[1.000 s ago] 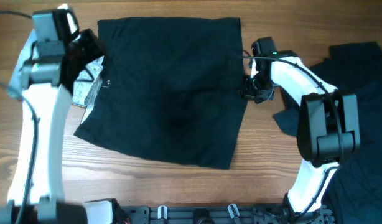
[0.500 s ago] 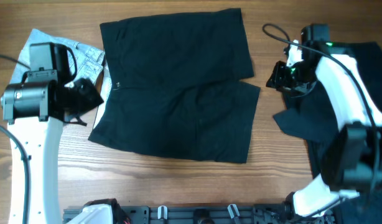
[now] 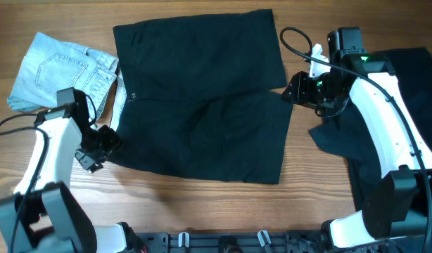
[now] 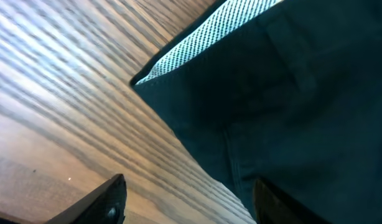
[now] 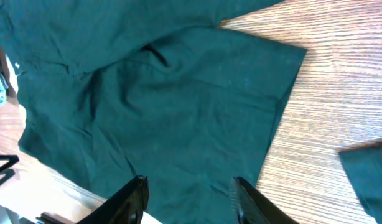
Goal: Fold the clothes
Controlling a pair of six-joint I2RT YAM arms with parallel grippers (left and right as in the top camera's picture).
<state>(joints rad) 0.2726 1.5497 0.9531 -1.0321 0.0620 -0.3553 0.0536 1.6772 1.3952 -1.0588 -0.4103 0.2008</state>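
Note:
Black shorts [image 3: 202, 105] lie spread flat on the wooden table, waistband to the left with a pale lining [image 4: 203, 43] showing. My left gripper [image 3: 103, 144] is open and empty at the shorts' lower left corner [image 4: 253, 124], just off the fabric. My right gripper [image 3: 292, 88] is open and empty, raised by the shorts' right edge; its wrist view looks down on the leg [image 5: 178, 112]. A light-blue denim pair [image 3: 58, 70] lies at the far left. A pile of dark garments [image 3: 406, 112] lies at the right.
The wooden table [image 3: 167, 204] shows bare along the front. A black rail [image 3: 223, 242] runs along the front edge. A black cable [image 3: 293, 39] loops off my right arm. Bare wood [image 5: 340, 124] lies between the shorts and the dark pile.
My left arm has swung down from the denim pair to the shorts' lower left corner, uncovering the denim. My right gripper has shifted left toward the shorts' right edge. The shorts lie as half a second ago.

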